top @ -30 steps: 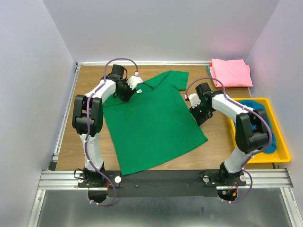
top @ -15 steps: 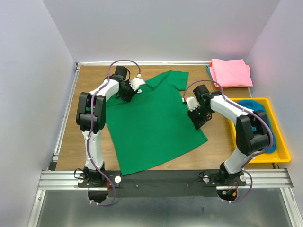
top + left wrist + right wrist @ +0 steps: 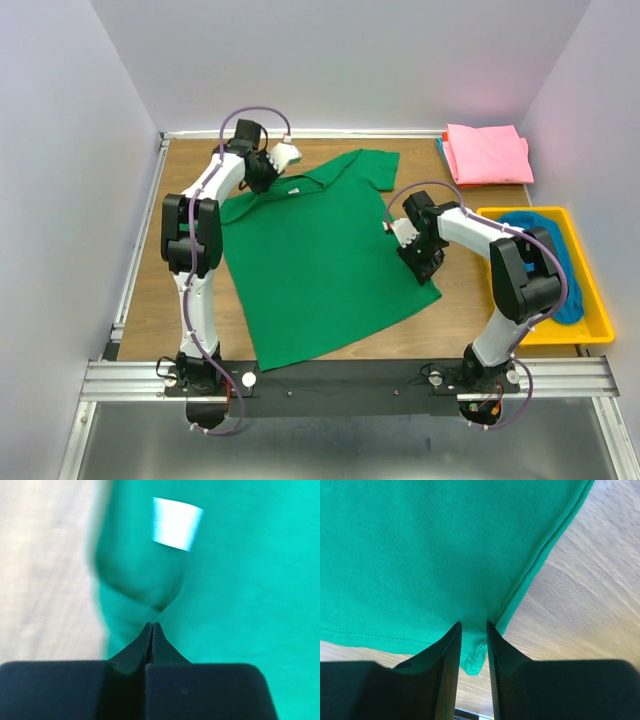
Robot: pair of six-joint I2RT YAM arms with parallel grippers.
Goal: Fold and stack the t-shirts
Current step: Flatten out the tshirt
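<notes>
A dark green t-shirt (image 3: 320,260) lies spread flat on the wooden table. At its collar, my left gripper (image 3: 268,174) (image 3: 151,625) is shut on a pinch of green fabric (image 3: 240,580), just below the white neck label (image 3: 176,524). At the shirt's right hem corner, my right gripper (image 3: 416,258) (image 3: 474,626) stands open, its fingers either side of the corner of the cloth (image 3: 420,555). A folded pink t-shirt (image 3: 488,152) rests at the back right. A teal-blue t-shirt (image 3: 572,300) lies crumpled in the tray, partly hidden by my right arm.
A yellow plastic tray (image 3: 590,335) stands along the right edge of the table. Bare wood (image 3: 590,580) shows to the right of the green shirt. White walls close the table in on three sides.
The left gripper has moved back to the collar and shut on it. The right gripper has slid down and inward to the hem corner, its jaws a little narrower.
</notes>
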